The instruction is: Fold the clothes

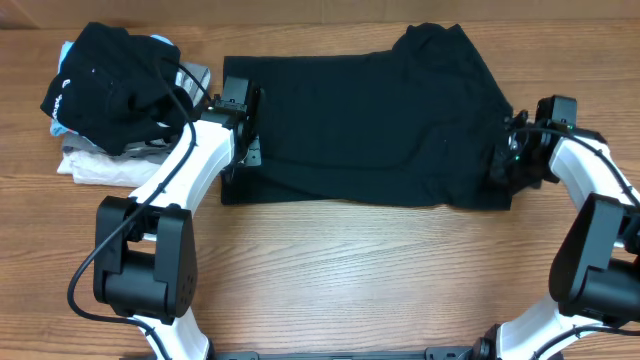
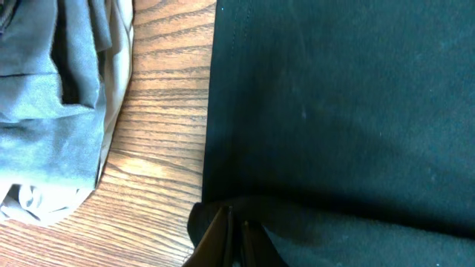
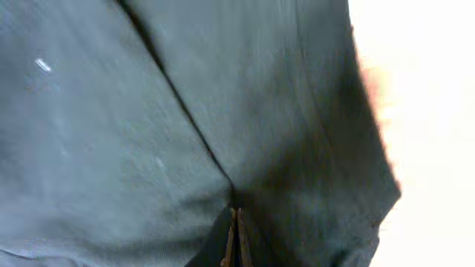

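Observation:
A black garment (image 1: 370, 125) lies spread flat across the middle of the table. My left gripper (image 1: 243, 158) is shut on the garment's near left corner; in the left wrist view the fingers (image 2: 236, 226) pinch a fold of the black cloth (image 2: 334, 111). My right gripper (image 1: 505, 160) is shut on the garment's near right edge; in the right wrist view the fingers (image 3: 235, 233) are closed on the dark cloth (image 3: 133, 133) at a crease.
A pile of clothes (image 1: 115, 95) sits at the far left: a black item on top of light blue, grey and white ones. It shows as grey cloth (image 2: 52, 96) in the left wrist view. Bare wooden table (image 1: 380, 270) lies in front of the garment.

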Tool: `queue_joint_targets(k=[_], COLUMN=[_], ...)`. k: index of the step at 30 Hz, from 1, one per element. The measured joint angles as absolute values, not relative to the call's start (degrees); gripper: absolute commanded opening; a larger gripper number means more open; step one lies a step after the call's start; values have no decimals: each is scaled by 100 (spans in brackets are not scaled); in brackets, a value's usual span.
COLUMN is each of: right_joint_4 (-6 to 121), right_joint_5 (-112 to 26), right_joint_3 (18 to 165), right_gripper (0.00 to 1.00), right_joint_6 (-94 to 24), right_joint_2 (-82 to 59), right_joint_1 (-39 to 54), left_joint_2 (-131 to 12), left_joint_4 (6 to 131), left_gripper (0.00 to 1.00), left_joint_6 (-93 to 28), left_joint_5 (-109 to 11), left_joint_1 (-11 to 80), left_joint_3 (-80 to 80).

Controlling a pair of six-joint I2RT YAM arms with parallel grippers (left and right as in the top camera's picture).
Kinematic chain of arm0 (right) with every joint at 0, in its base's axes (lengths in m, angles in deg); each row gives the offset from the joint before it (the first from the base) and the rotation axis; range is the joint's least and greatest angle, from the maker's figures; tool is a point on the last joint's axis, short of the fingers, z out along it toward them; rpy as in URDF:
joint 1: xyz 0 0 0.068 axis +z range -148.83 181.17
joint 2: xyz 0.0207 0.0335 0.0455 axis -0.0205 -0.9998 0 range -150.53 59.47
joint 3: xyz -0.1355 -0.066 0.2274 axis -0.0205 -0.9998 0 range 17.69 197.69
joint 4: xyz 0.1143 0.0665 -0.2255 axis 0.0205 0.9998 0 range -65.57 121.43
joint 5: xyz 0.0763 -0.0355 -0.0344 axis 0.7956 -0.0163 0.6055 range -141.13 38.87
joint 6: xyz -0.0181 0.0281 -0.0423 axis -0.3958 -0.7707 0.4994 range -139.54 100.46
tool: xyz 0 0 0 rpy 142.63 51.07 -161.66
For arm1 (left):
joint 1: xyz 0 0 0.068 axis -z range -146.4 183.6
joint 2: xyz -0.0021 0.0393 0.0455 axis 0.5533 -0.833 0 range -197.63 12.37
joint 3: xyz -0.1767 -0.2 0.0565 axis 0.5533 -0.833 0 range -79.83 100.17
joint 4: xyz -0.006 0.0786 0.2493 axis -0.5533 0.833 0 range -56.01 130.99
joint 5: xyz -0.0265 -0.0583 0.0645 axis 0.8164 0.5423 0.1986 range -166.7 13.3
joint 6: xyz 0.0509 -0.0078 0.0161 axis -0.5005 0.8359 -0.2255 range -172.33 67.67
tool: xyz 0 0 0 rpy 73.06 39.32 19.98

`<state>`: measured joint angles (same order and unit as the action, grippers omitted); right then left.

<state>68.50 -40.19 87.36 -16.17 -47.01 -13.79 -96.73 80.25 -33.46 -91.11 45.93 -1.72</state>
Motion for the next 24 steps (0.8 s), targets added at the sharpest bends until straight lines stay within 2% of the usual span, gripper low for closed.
queue_joint_targets(k=[6,16,20,21,22,23,24], right_joint_4=[6640,6444,6418,6409,6409,6402,6319], right_joint_5=[-3932,-3893,-3893,-3890,-3895,-3895,-3899], right_joint_3=[9368,9388,9388,9388,9388,9388,9388], right_gripper=[4,4,4,21,63,93,99], right_joint_6=[-1636,-1636,-1634,-1634,-1636,-1647,-1652], right_joint_2=[-4701,-4701,-4701,-4701,-4701,-4701,-4701], right_joint_1=[-1379,-1372,-1372,-1372,-1370,-1372,-1372], left_joint_2=[-9673,-9673,-9673,-9675,-9675,-9675,-9675], left_joint_4=[8018,7577,7221,7208,7210,7210,7219], left_gripper=[4,4,13,27,34,50,54], left_joint_6=[-3346,-3464,-3571,-3579,-3604,-3634,-3617], left_joint_5=[-9111,-9109,-9107,-9103,-9090,-9087,-9085], left_joint_1=[4510,4285,4285,4285,4283,4283,4283], left_joint_3=[-172,-170,-168,-168,-168,-168,-168])
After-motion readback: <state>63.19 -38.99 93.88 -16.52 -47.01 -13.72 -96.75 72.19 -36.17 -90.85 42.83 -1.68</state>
